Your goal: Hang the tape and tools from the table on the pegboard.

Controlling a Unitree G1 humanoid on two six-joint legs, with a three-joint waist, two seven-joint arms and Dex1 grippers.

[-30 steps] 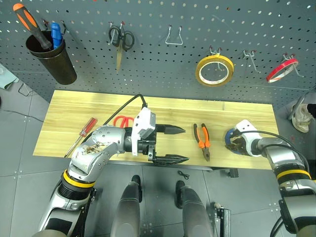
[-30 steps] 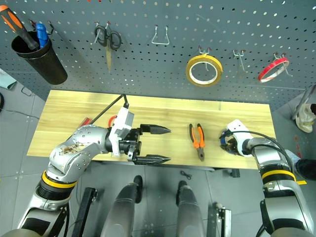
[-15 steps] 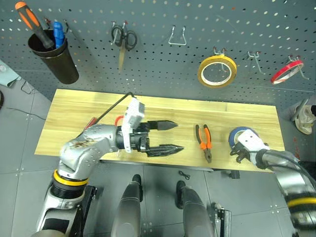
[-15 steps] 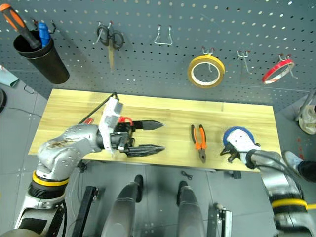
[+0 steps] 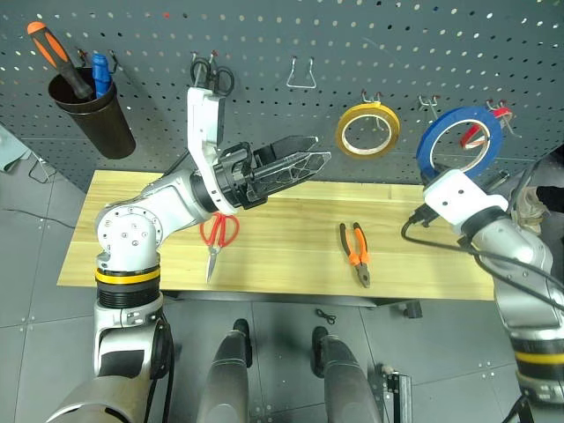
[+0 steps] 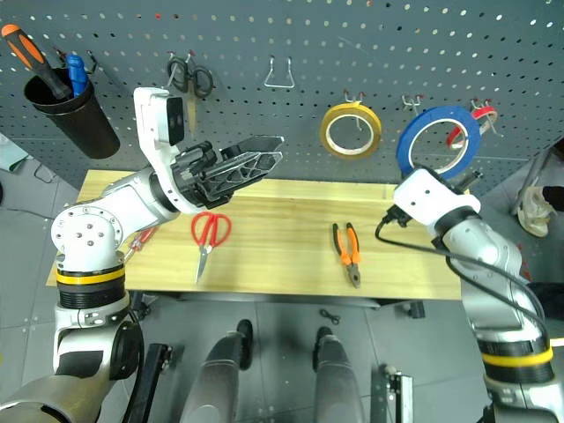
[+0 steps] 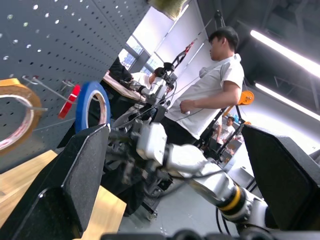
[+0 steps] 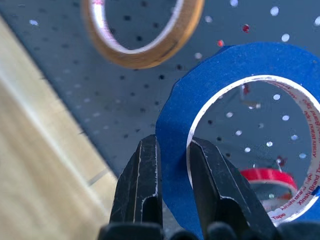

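The blue tape (image 5: 425, 145) stands upright in front of the pegboard (image 5: 264, 35), just right of the yellow ring. My right gripper (image 8: 174, 150) is shut on its lower rim. My left gripper (image 5: 322, 148) is open and empty, raised before the pegboard and pointing right. On the table (image 5: 291, 198) lie the red-handled scissors (image 5: 217, 231) and the orange-and-black pliers (image 5: 355, 251). A bit of the red screwdriver (image 6: 141, 241) peeks out beneath my left arm.
On the pegboard hang a yellow tape ring (image 5: 366, 128), a red tape ring (image 5: 480, 132) behind the blue one, small black scissors (image 5: 211, 79), an empty wire hook (image 5: 302, 75) and a black cup (image 5: 92, 115) with tools. A person (image 7: 215, 85) stands to my right.
My right gripper shut on the blue tape and lifted it off the table up to the pegboard. My left arm rose and rolled, uncovering the red scissors.
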